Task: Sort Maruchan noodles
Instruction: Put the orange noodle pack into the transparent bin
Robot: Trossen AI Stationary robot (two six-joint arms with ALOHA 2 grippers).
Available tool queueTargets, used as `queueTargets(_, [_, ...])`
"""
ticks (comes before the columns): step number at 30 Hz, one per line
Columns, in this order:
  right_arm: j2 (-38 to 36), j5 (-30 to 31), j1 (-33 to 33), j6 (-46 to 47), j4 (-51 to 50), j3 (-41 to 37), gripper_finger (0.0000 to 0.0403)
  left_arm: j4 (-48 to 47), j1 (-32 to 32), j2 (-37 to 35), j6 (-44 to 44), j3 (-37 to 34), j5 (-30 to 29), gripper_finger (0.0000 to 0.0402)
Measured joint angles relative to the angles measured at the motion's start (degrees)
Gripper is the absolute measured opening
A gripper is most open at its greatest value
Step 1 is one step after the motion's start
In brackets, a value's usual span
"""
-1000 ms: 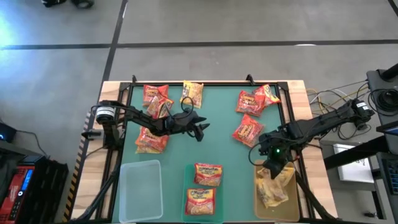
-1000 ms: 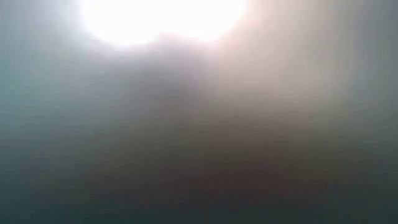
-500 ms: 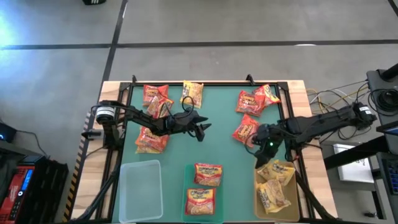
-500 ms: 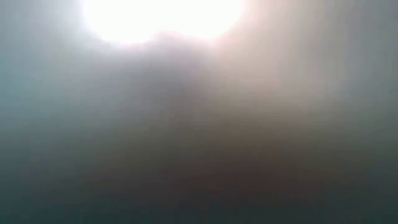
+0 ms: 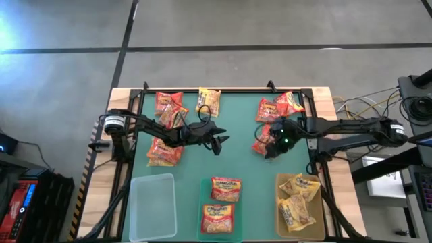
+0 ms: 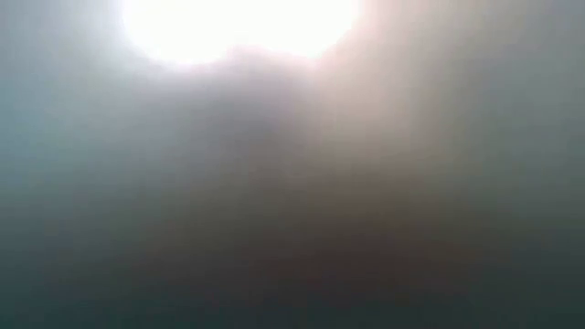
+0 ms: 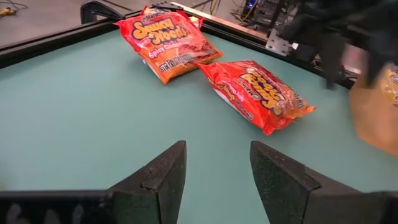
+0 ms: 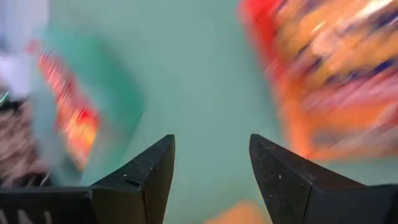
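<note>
Your right gripper (image 5: 270,150) hangs over the green mat (image 5: 236,152), its fingers (image 8: 149,171) apart and empty, directly above a red packet (image 5: 260,140) on the mat's right half; two more packets (image 5: 278,106) lie just beyond it near the far edge; your left gripper (image 5: 217,143) waits mid-mat, jaws parted with nothing between them, red packets (image 5: 169,111) behind its arm; two yellow packets (image 5: 297,199) sit in the right bin (image 5: 280,226), two orange ones (image 5: 221,202) in the middle bin.
</note>
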Motion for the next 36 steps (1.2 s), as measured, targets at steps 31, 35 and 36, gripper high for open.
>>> queueTargets(31, [5.34,15.74,-10.11,-3.93,-19.28,4.5,0.0196,-1.99,0.09,0.02,0.42,-0.02,1.2,0.0162])
queueTargets(35, [7.1,18.26,-10.11,-6.12,-17.33,4.5,0.0196,-1.99,0.17,0.02,0.46,-0.02,1.11,0.0162])
queueTargets(36, [7.61,18.38,-10.12,-6.46,-16.4,4.5,0.0196,-1.99,0.17,0.02,0.46,-0.02,1.11,0.0162])
